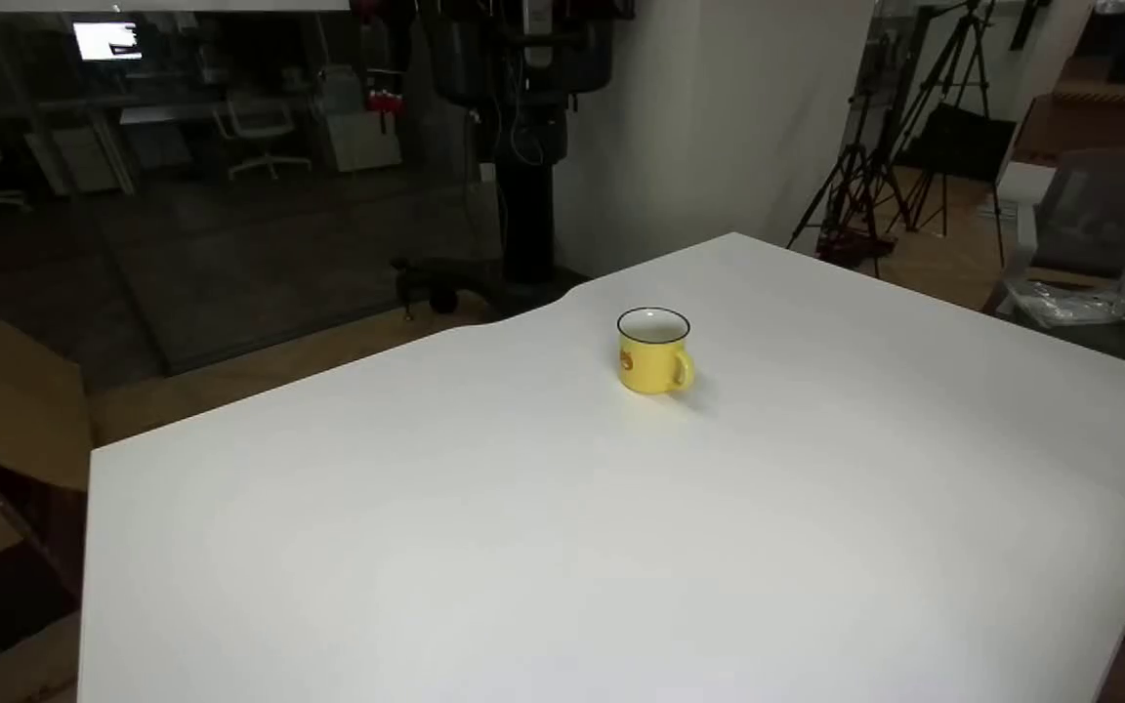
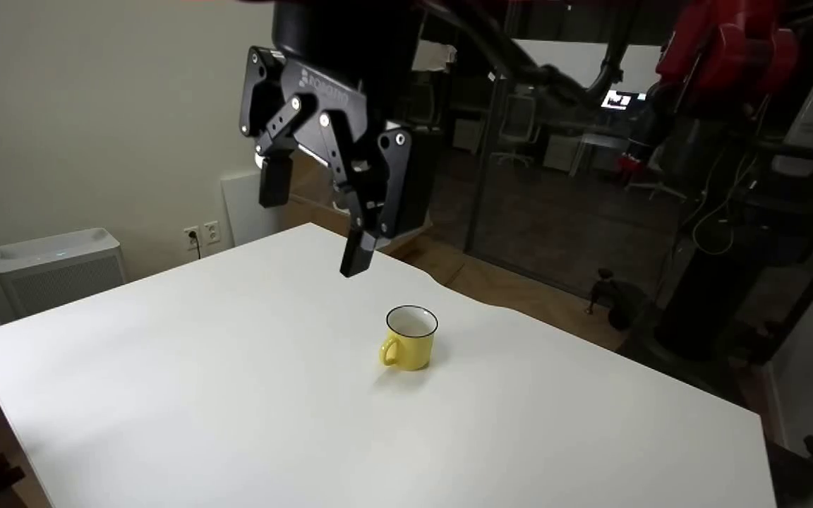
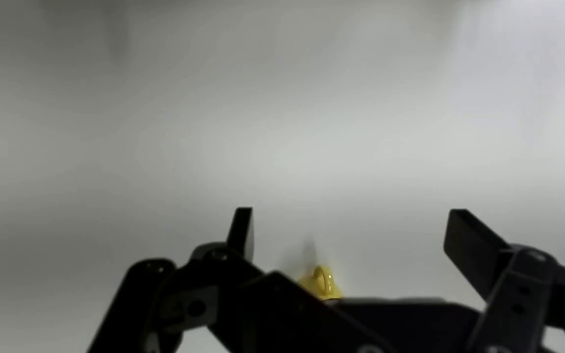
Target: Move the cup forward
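A yellow cup (image 1: 648, 367) with a dark rim and a white inside stands upright on the white table. It also shows in an exterior view (image 2: 413, 351), with its handle toward the lower left. My gripper (image 2: 316, 220) is open and empty, held above the table and apart from the cup. In the wrist view my gripper (image 3: 348, 230) has its two fingers wide apart. There the cup (image 3: 322, 283) shows only its handle and a bit of its side at the bottom; the gripper body hides the rest.
The white table (image 1: 484, 547) has a wavy edge on the cup's side. A cardboard box (image 1: 25, 400) stands on the floor beside the table. A dark stand (image 1: 528, 215) is beyond the wavy edge. A white appliance (image 2: 61, 268) stands by the wall.
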`<state>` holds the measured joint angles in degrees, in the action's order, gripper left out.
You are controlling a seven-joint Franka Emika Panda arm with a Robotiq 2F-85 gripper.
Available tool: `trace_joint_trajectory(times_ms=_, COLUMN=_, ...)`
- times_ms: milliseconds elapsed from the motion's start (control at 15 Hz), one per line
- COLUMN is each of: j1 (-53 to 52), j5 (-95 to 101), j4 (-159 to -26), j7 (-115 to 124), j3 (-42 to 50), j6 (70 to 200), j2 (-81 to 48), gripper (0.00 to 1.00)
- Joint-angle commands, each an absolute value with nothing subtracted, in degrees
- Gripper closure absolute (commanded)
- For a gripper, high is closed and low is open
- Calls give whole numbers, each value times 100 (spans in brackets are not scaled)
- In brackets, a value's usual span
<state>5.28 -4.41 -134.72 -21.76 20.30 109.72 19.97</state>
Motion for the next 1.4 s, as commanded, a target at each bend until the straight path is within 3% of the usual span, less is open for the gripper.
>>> trace_joint_trajectory(times_ms=0, j1=690, j5=-496, j4=-13462, j7=-2224, j3=1884, j6=10958, j2=1973, gripper=0)
trace_joint_trajectory(times_ms=533, j1=690, j5=-576, j4=-13459, j7=-2155, j3=1867, j6=11183, j2=1931, gripper=0)
trace_joint_trajectory(times_ms=1200, j1=821, j5=1379, j4=-12098, j7=-619, j3=1130, j6=12338, j2=-373, gripper=0)
trace_joint_trajectory(times_ms=1333, j1=860, j5=1011, j4=-12533, j7=-1003, j3=1154, j6=12436, j2=-37, gripper=0)
